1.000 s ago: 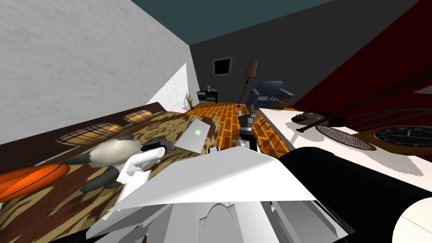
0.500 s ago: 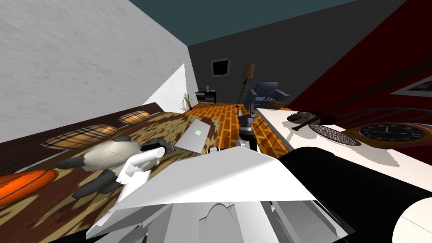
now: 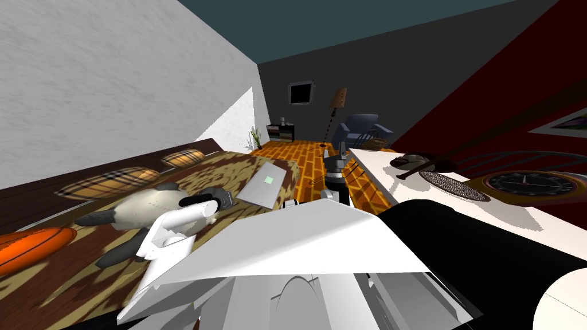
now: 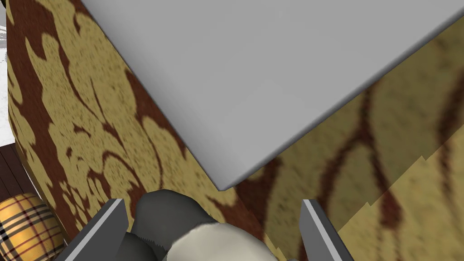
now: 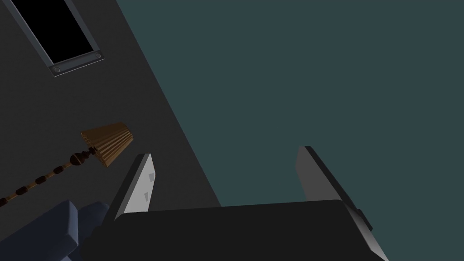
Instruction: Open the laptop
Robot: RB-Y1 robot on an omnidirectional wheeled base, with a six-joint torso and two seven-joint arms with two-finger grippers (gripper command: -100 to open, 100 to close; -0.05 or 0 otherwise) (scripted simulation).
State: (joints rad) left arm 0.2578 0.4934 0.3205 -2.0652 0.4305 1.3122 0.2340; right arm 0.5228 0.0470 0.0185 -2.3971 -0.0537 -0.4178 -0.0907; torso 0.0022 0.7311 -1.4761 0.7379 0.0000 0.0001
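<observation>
A flat grey laptop (image 3: 265,184) with a green mark on its lid lies shut on the brown-and-gold patterned bed cover (image 3: 241,166). In the left wrist view its lid (image 4: 253,68) looms large, with one rounded corner pointing at my hand. My left gripper (image 3: 228,199) sits just short of that corner and stands open (image 4: 213,226). A grey and white plush toy (image 4: 181,226) lies low between its fingers (image 4: 111,222) without being pressed. My right gripper (image 3: 342,150) is raised upright beside the bed, and is open (image 5: 226,152) with nothing in it.
The plush toy (image 3: 152,206) lies beside my left forearm. Two plaid pillows (image 3: 109,182) and an orange cushion (image 3: 28,246) are further left on the bed. A white table (image 3: 401,189) with a racket and a clock stands to the right, across an orange wood floor (image 3: 304,157).
My left forearm has drawn back a little toward me and to the left. The head view has swung slightly. The laptop has not moved.
</observation>
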